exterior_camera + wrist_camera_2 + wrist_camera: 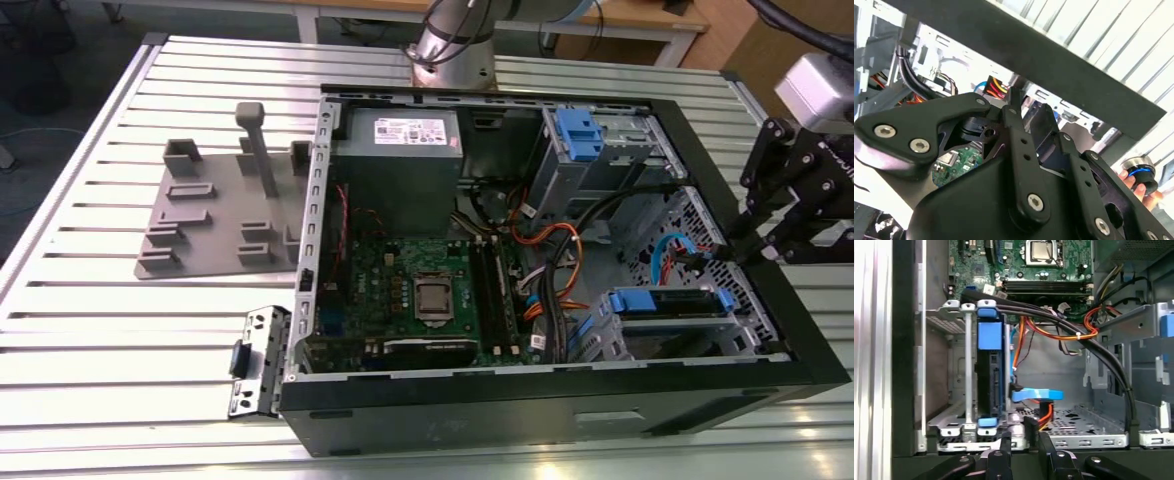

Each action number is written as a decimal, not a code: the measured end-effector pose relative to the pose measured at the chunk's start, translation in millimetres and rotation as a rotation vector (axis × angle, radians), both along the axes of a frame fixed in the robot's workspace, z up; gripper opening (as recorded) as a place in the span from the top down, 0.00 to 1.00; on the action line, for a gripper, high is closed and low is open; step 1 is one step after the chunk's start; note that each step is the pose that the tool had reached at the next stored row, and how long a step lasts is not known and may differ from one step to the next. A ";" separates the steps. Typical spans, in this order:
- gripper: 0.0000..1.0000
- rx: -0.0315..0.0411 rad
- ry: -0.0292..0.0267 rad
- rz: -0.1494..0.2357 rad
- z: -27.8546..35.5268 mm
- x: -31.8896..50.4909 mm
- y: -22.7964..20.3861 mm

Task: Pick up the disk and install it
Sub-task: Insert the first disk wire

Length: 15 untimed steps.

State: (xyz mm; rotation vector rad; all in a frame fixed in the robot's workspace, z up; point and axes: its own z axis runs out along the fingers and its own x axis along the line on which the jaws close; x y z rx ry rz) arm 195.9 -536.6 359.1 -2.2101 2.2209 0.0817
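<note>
Starting with the exterior view: where is the disk?
— Seated in the drive cage inside the open computer case, blue rails showing; the gripper hangs near it.
First wrist view?
— Disk on edge in the cage, dark between blue rails. Gripper apart, holding nothing.
Second wrist view?
— Black fingers spread, the case beyond.

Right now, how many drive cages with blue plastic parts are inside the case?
2 in the exterior view: the far cage, beside the power supply, and the near cage at that view's right. More may be hidden.
</note>
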 end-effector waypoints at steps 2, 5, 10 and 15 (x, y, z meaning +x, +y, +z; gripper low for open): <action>0.65 -0.0031 0.0001 0.001 -1.0 -0.5 0.1; 0.65 -0.0118 0.0001 0.003 -9.5 -0.9 0.4; 0.65 -0.0121 0.0000 0.003 -13.2 -1.1 0.4; 0.65 -0.0115 0.0000 0.003 -10.9 -1.2 0.4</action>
